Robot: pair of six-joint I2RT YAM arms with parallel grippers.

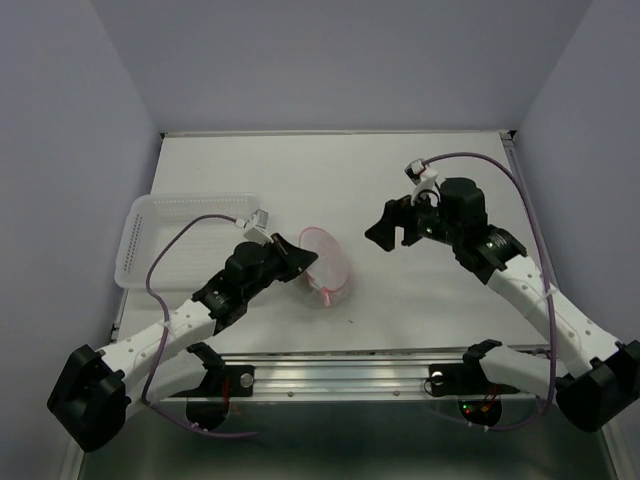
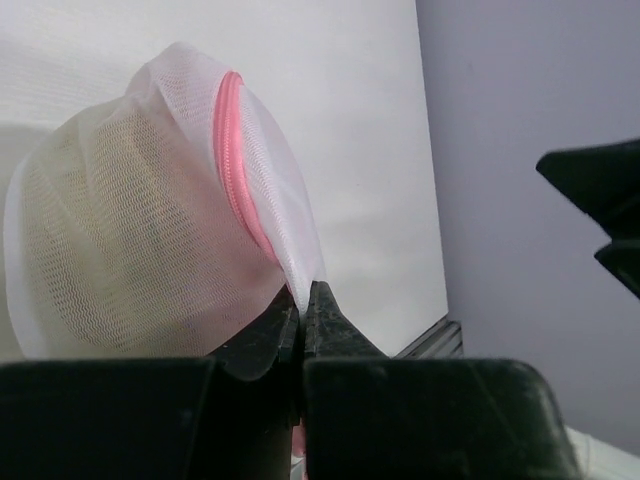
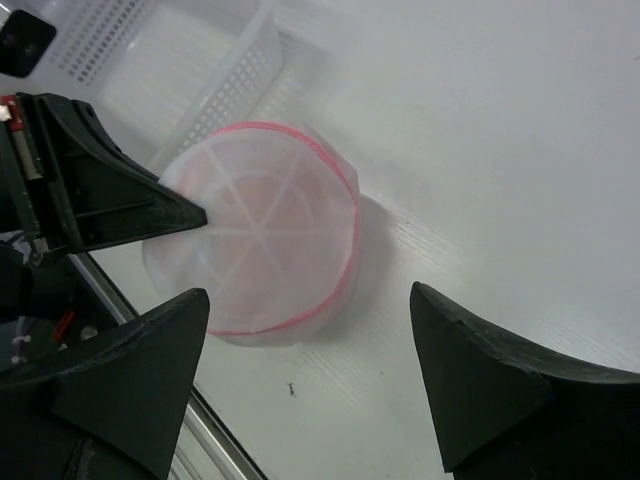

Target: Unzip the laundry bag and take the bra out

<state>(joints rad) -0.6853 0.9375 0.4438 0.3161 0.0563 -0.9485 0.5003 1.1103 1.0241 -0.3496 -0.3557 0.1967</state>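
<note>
White counter (image 1: 400,180) takes up most of the top view, with a white slotted plastic basket (image 1: 150,235) sitting at its left edge. The bag (image 1: 330,268) is on the counter near the front, roughly in the middle, just right of the basket and apart from it. It's tipped up so its round face points toward the right arm. The mesh looks beige-ish on the inside from the left wrist cam. The pink zipper (image 2: 232,150) looks closed along the stretch you can see there. The left end effector (image 2: 302,312) has its fingers pinched together on the mesh edge right next to the zipper. The right end effector (image 1: 393,232) hovers to the right of the bag, fingers spread wide, gripping nothing and not touching it.
</note>
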